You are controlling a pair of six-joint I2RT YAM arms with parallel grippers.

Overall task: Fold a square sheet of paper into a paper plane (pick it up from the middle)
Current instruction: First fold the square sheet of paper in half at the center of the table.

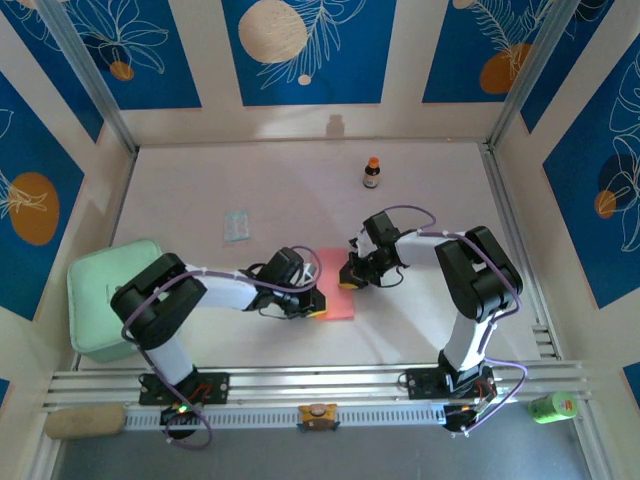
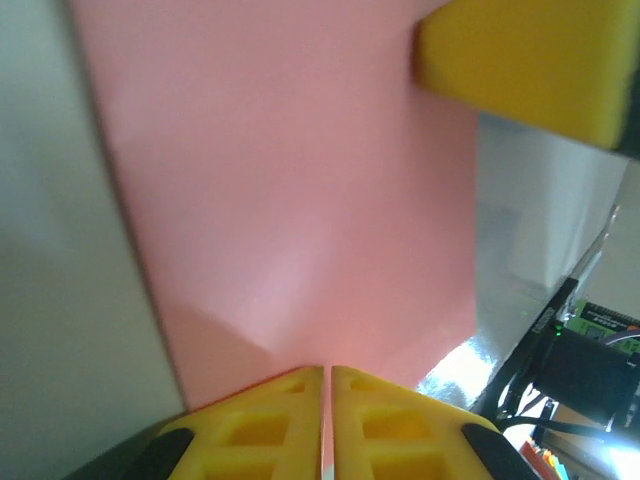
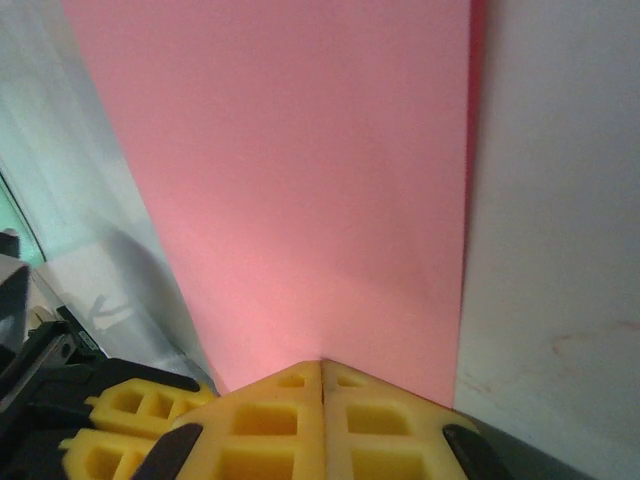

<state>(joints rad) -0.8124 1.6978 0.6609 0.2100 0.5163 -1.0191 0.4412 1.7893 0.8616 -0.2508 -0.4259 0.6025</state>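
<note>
Sheet (image 1: 338, 300) long axis near-far; left hand (image 1: 318, 305), right hand (image 1: 347, 283) each over it from opposite sides.

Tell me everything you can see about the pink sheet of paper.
The sheet of paper is thin, plain salmon pink and unmarked. From above it looks longer than wide, and it sits low at the pale table between the two arms. The left gripper and the right gripper each reach over it from opposite sides. It dimples slightly near the left gripper.
</note>
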